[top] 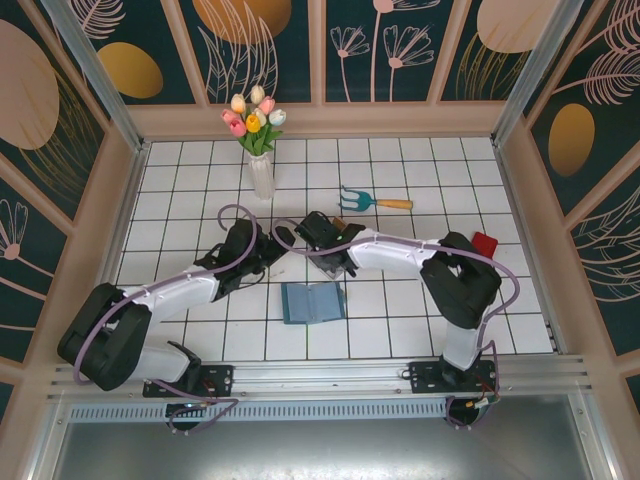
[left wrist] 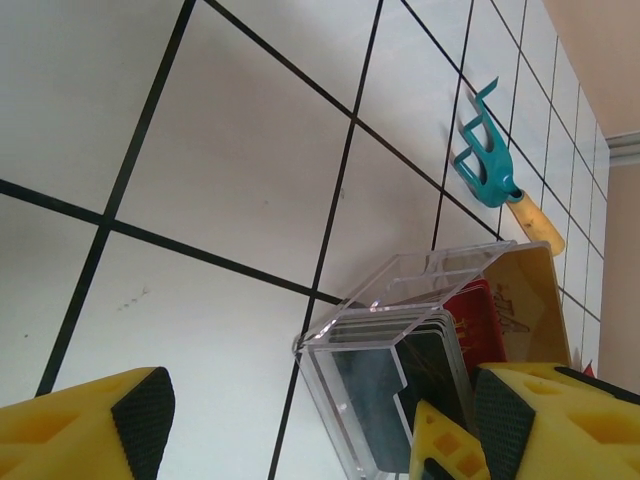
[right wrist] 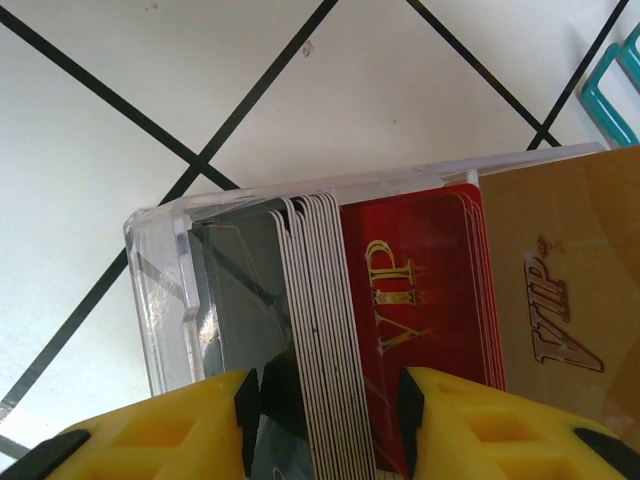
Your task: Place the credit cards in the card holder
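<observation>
The card holder [top: 312,302] lies open on the tiles, teal with a grey-blue inside, in front of both grippers. The credit cards stand on edge in a clear tray [right wrist: 160,290]: a dark card [right wrist: 235,290], several grey-edged cards [right wrist: 315,300], red VIP cards [right wrist: 405,290] and a gold VIP card [right wrist: 560,290]. My right gripper [right wrist: 328,400] is over the tray [left wrist: 345,400], its fingers part open around a bundle of the dark, grey and red cards. My left gripper [left wrist: 320,430] is open beside the tray, its right finger near the tray's wall. From above, the left gripper [top: 268,250] and the right gripper [top: 325,250] are close together.
A teal hand rake [top: 372,201] with a wooden handle lies behind the tray, also seen as the rake [left wrist: 485,160] in the left wrist view. A white vase of tulips [top: 260,170] stands at the back left. A small red flat piece [top: 485,243] lies by the right arm.
</observation>
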### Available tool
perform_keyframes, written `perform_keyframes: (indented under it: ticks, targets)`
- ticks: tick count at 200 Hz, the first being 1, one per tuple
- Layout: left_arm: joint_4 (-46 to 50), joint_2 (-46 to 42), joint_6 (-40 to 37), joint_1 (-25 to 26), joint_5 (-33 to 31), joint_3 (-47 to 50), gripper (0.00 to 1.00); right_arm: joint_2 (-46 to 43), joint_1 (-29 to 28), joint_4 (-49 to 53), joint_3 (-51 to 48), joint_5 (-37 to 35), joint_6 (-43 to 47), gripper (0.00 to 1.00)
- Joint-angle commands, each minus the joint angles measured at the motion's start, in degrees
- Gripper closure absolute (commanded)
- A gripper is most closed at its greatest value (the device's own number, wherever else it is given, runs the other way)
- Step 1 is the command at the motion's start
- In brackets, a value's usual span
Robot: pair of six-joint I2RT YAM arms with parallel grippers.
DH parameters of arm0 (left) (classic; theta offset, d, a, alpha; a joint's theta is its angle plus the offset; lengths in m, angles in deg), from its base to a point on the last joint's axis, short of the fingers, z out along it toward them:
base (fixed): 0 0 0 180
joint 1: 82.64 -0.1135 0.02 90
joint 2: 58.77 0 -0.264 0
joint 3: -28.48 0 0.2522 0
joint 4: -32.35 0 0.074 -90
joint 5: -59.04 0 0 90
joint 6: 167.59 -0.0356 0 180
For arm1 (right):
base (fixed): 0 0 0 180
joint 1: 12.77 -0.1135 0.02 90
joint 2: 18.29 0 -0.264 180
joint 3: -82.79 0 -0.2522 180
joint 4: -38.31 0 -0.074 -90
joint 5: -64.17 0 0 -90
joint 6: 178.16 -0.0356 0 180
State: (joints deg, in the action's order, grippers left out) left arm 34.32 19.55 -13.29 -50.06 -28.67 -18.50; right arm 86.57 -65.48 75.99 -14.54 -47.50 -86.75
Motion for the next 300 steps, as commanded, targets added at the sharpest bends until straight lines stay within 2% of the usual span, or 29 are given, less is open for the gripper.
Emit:
perform_keyframes:
  ticks: [1, 53, 82, 120, 156, 184, 191, 227, 273, 300]
  targets:
    - [-0.7, -1.5, 1.0, 0.2, -1.0, 0.7, 0.19, 1.0, -0.3, 0.8, 1.4, -5.9, 1.5, 0.56]
    - [-0.7, -0.9, 0.7, 0.1, -0.7, 0.3, 0.19, -1.8, -0.4, -0.2, 1.0, -8.4, 2.3, 0.58]
    - [-1.1, -0.1, 0.6, 0.2, 0.0, 0.0, 0.18, -2.3, -0.3, -0.3, 0.6, -8.0, 2.1, 0.67]
    - [-1.2, 0.4, 0.5, 0.2, 0.5, -0.1, 0.18, -2.8, -0.1, 0.1, 0.4, -8.2, 1.6, 0.69]
    - [-1.2, 0.8, 0.3, 0.2, 0.7, -0.4, 0.17, -4.0, 0.1, 0.3, 0.6, -8.1, 1.5, 0.82]
    - [-1.2, 1.0, 0.3, 0.2, 1.0, -0.5, 0.17, -4.7, 0.1, 1.3, 1.0, -7.7, 1.0, 0.84]
    - [-1.1, 1.1, 0.2, 0.2, 1.1, -0.5, 0.17, -4.8, 0.1, 2.0, 1.4, -7.3, 0.7, 0.88]
    - [-1.0, 0.8, -0.2, 0.2, 1.2, -0.7, 0.17, -7.1, 0.6, 3.8, 2.4, -2.6, -1.2, 0.92]
    - [-0.7, -1.9, -1.6, 0.2, 0.8, -1.0, 0.16, -14.7, 3.1, 3.5, 1.9, 11.6, -8.3, 0.94]
    - [-6.0, -3.7, -2.6, 0.2, 4.0, -0.2, 0.16, -20.6, 7.4, -0.1, -0.5, 20.2, -15.6, 0.96]
